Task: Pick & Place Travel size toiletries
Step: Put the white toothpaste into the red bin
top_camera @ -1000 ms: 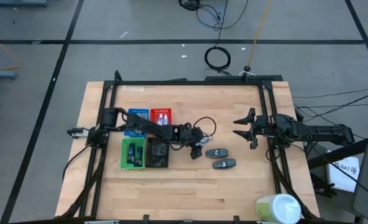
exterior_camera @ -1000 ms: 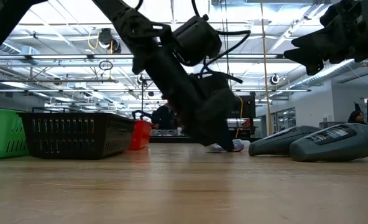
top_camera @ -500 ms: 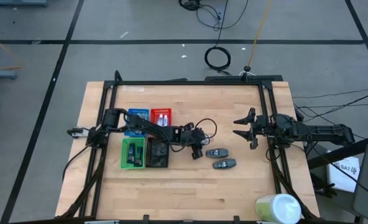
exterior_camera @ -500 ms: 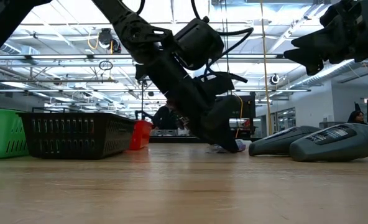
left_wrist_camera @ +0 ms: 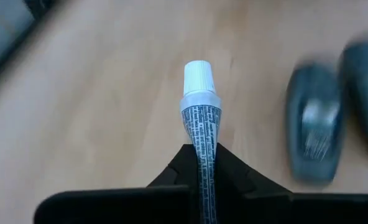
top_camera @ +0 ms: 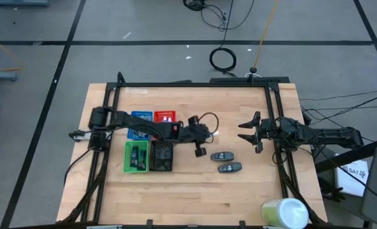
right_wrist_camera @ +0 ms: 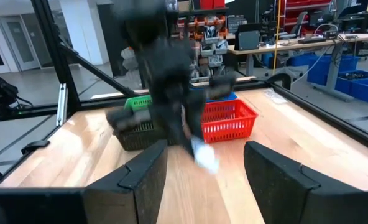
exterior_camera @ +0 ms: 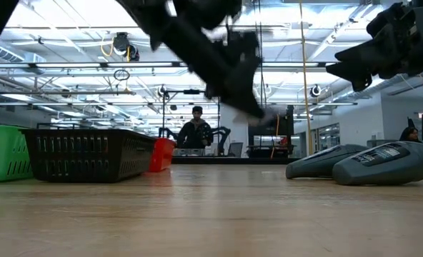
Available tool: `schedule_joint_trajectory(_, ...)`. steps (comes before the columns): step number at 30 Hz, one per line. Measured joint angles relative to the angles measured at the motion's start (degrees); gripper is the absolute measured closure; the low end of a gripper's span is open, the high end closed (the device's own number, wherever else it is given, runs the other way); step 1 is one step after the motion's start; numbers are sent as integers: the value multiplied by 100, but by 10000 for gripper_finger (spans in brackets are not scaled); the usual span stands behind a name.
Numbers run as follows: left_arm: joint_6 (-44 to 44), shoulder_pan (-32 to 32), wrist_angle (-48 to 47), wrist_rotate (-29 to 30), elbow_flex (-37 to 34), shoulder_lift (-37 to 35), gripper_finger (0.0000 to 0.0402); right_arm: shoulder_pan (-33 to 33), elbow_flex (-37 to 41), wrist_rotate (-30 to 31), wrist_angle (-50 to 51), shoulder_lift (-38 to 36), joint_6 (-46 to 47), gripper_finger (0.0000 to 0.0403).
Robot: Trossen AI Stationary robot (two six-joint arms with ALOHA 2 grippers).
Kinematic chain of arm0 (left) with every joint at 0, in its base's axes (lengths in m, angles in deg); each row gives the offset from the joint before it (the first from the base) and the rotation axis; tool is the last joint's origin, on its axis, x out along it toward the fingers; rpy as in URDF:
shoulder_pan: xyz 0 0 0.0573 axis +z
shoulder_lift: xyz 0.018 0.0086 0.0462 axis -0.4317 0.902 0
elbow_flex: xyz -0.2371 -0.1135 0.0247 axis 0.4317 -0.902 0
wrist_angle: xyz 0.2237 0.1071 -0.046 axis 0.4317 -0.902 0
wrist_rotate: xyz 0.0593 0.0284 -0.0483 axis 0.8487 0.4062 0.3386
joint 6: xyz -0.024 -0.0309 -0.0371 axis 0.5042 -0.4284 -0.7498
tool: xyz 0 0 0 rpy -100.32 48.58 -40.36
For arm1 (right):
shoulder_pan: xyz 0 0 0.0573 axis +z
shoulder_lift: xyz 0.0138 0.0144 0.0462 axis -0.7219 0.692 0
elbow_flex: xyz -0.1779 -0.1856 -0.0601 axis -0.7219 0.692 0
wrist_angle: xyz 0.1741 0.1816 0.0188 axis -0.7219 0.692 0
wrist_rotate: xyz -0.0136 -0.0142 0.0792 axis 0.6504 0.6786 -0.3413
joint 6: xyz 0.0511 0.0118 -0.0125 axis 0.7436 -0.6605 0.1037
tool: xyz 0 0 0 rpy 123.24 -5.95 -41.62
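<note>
Left wrist view: left gripper (left_wrist_camera: 202, 163) clamped on a small white-capped tube with fine print (left_wrist_camera: 200, 112), cap pointing out past the fingers, wooden table (left_wrist_camera: 109, 93) below. A second ago the jaws were wide and low at the table surface; now closed and lifted clear, arm raised in the low view. The pick looks done; carry to a tray comes next. Which tray, cannot tell. High view: left gripper (top_camera: 200, 150) sits just right of the black mesh tray (top_camera: 161, 157), red tray (top_camera: 165, 117) behind. Two dark grey oblong packs (top_camera: 225, 161) lie on the table, untouched. Right gripper (top_camera: 251, 132) waits at the table's right side, fingers apart, empty.
</note>
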Motion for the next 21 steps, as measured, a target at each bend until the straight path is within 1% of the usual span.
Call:
schedule_joint_trajectory(2,223,0,163,-24,0,-207,384,0,86,0,-143,9,2,202)
schedule_joint_trajectory(3,358,0,353,-144,0,-261,388,0,125,1,-250,23,0,202)
schedule_joint_trajectory(5,640,25,871,-632,-66,-335,395,2,185,-15,-387,45,0,202)
schedule_joint_trajectory(8,869,110,1762,-1482,-203,-351,391,2,211,-19,-480,98,-1,202)
schedule_joint_trajectory(13,604,392,3203,-2584,-697,-340,396,2,217,1,-462,217,-22,202)
schedule_joint_trajectory(15,380,480,3925,-2863,-888,-344,395,2,217,1,-494,268,-74,200)
schedule_joint_trajectory(17,203,543,4326,-3029,-1015,-355,391,2,217,-17,-661,374,-171,192)
schedule_joint_trajectory(21,71,603,4324,-3218,-1083,-340,396,18,217,-36,-1247,712,-166,156)
